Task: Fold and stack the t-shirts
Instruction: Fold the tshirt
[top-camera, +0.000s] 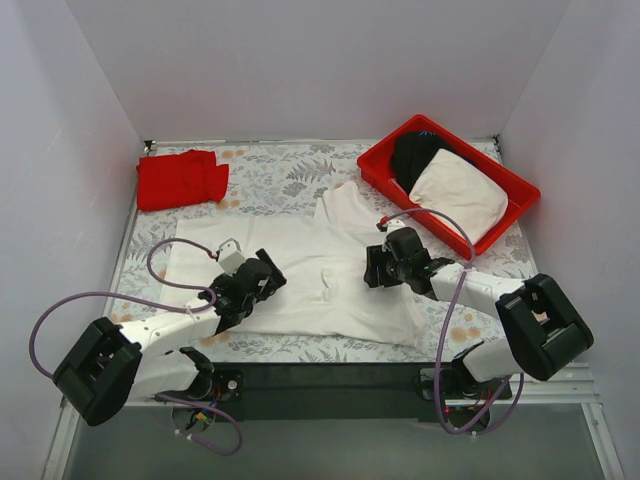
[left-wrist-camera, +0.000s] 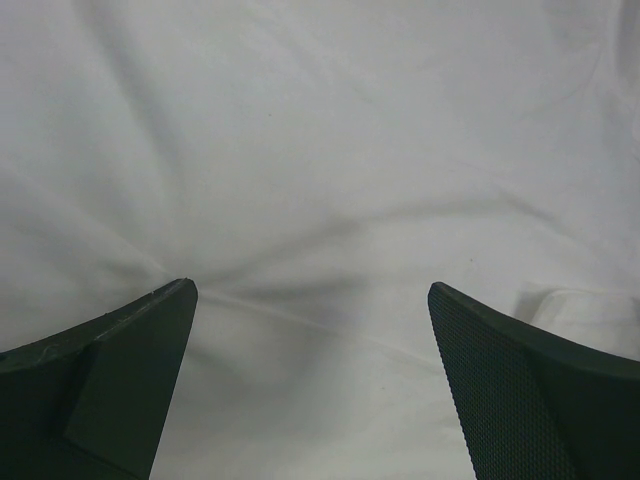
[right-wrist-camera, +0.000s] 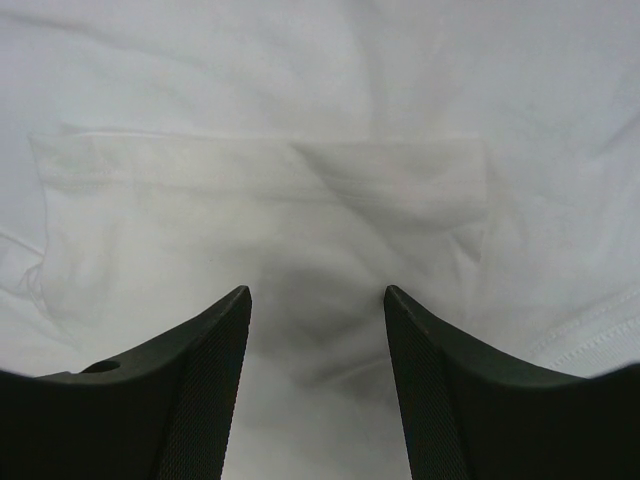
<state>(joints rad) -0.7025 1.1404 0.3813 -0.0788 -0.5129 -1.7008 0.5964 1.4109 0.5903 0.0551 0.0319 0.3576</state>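
Observation:
A white t-shirt (top-camera: 320, 262) lies spread on the middle of the table, its neck toward the right. A bright red t-shirt (top-camera: 181, 179) lies folded at the back left. My left gripper (top-camera: 268, 276) is open, its tips down on the shirt's left half; white cloth (left-wrist-camera: 320, 150) fills the left wrist view between its fingers (left-wrist-camera: 130, 370). My right gripper (top-camera: 376, 262) is open, its tips on the shirt's right half; the right wrist view shows white cloth (right-wrist-camera: 270, 200) with a folded hem between its fingers (right-wrist-camera: 200, 370).
A rigid red tray (top-camera: 448, 180) at the back right holds an off-white garment (top-camera: 458, 193) and a black garment (top-camera: 412, 153). The table has a floral cover (top-camera: 280, 170). White walls close in the back and sides. A black strip runs along the near edge.

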